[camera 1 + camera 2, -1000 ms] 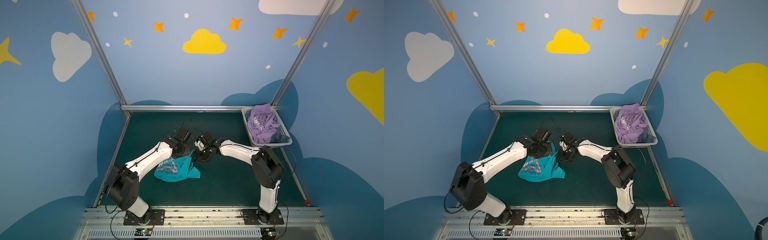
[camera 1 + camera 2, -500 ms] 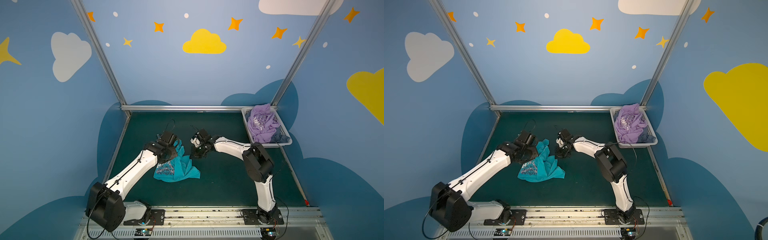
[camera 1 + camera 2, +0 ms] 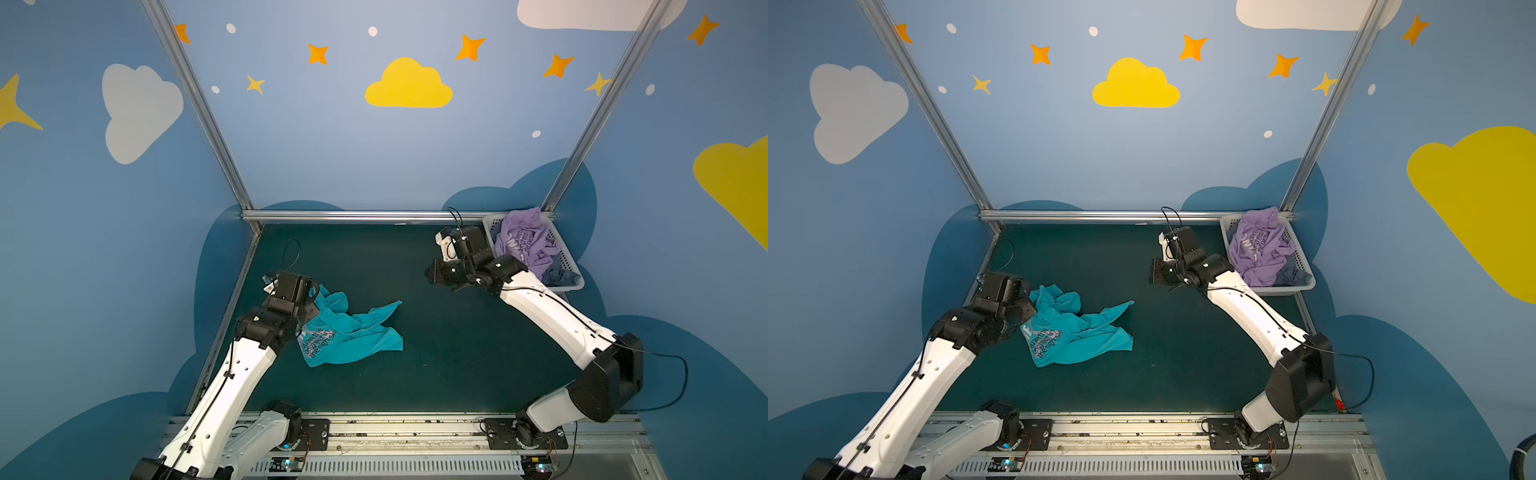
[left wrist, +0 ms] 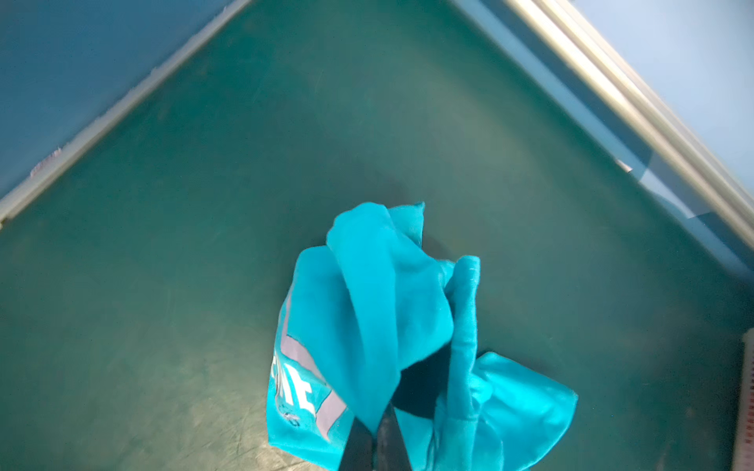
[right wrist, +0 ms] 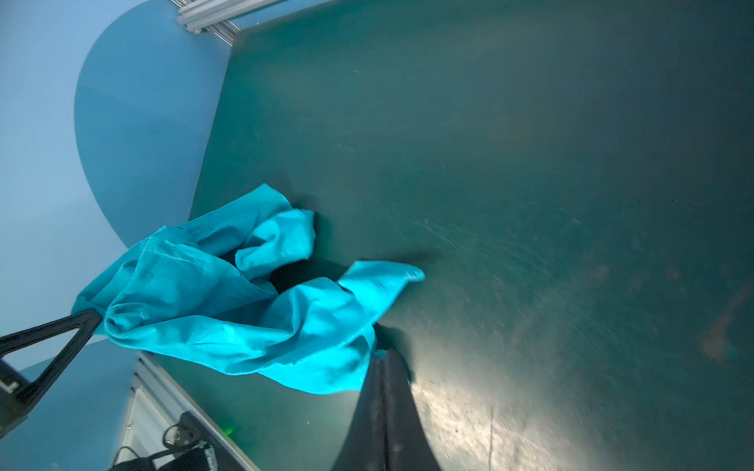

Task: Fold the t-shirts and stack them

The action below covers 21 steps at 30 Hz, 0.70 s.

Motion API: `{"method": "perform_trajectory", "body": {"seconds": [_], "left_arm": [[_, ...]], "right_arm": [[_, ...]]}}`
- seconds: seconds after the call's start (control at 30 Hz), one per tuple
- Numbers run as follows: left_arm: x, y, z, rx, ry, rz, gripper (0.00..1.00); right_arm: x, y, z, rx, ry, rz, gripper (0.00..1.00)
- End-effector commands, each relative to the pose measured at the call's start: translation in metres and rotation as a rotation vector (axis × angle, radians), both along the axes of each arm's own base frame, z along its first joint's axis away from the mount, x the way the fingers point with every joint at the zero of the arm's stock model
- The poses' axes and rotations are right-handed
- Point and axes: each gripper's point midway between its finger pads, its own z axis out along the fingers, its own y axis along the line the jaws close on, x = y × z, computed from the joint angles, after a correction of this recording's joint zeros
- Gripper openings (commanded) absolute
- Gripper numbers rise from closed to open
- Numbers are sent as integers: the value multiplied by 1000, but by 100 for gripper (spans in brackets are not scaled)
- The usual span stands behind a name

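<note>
The teal t-shirt [image 3: 349,332] lies crumpled on the green mat left of the middle in both top views, its white print facing up. My left gripper [image 3: 312,306] is shut on the shirt's upper left edge; in the left wrist view the cloth [image 4: 379,293] drapes from its closed tips [image 4: 377,428]. My right gripper [image 3: 430,275] hangs shut and empty above the mat, beside the basket and well apart from the teal shirt [image 5: 212,293]. The lavender t-shirt [image 3: 523,245] sits bunched in the basket.
The white perforated basket [image 3: 569,286] stands at the back right corner, with a dark blue-grey cloth [image 3: 559,276] beside the lavender shirt. Aluminium frame rails [image 3: 365,216] and blue walls bound the mat at the back and sides.
The right gripper let go of the teal shirt, shut, and swung back right toward the basket. The left gripper dragged the shirt's held edge to the left, and the shirt has spread out.
</note>
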Motion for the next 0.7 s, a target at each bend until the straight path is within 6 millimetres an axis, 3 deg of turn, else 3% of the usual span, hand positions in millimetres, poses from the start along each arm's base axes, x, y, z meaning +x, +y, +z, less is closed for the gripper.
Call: {"method": "perform_trajectory", "body": {"seconds": [0.0, 0.03, 0.17, 0.27, 0.37, 0.47, 0.67], "left_arm": [[-28, -2, -50, -41, 157, 32, 4], [-34, 0, -61, -39, 190, 44, 4], [-50, 7, -79, -15, 254, 66, 4], [-52, 9, -78, -7, 240, 66, 4], [-52, 9, -79, -5, 242, 63, 4], [-53, 8, -83, -10, 257, 58, 4], [-54, 7, -87, -15, 265, 57, 4]], "right_arm": [[-11, -6, -34, -28, 37, -5, 0], [-13, -3, -40, -14, 40, 11, 3], [-28, 22, -76, 7, 170, 64, 44], [-42, 51, -104, -30, 302, 122, 59], [-49, 82, -121, -59, 367, 195, 61], [-44, 107, -135, -32, 385, 229, 61], [-25, 125, -159, 19, 453, 200, 56]]}}
